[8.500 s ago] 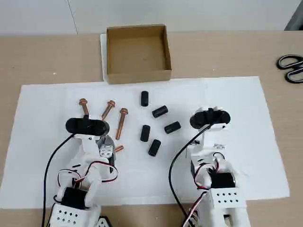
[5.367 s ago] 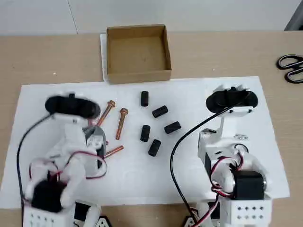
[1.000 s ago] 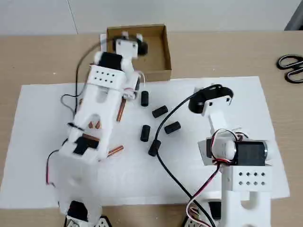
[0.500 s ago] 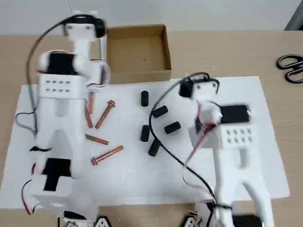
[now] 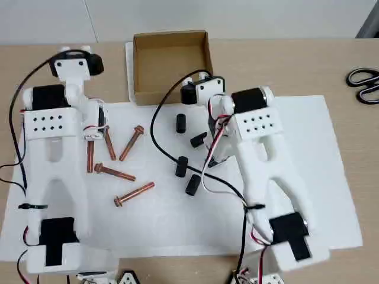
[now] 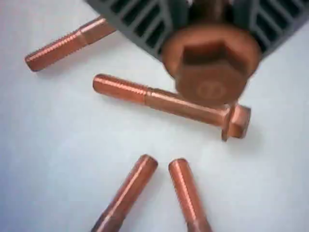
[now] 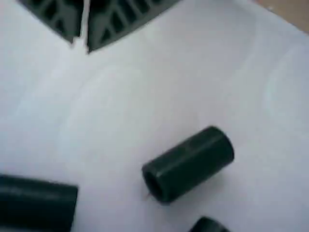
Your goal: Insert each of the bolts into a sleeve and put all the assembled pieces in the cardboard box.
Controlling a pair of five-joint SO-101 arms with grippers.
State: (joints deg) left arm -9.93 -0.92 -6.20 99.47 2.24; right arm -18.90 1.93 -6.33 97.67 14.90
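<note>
Gripping: left tool clamped on one bolt.
Loose bolts: four lying on white paper below that tool.
Right tool: jaws closed, empty; sleeve lying near it.

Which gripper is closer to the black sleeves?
Right. The right gripper is above the sleeves; the left gripper is farther off, over the bolts, holding a bolt.
</note>
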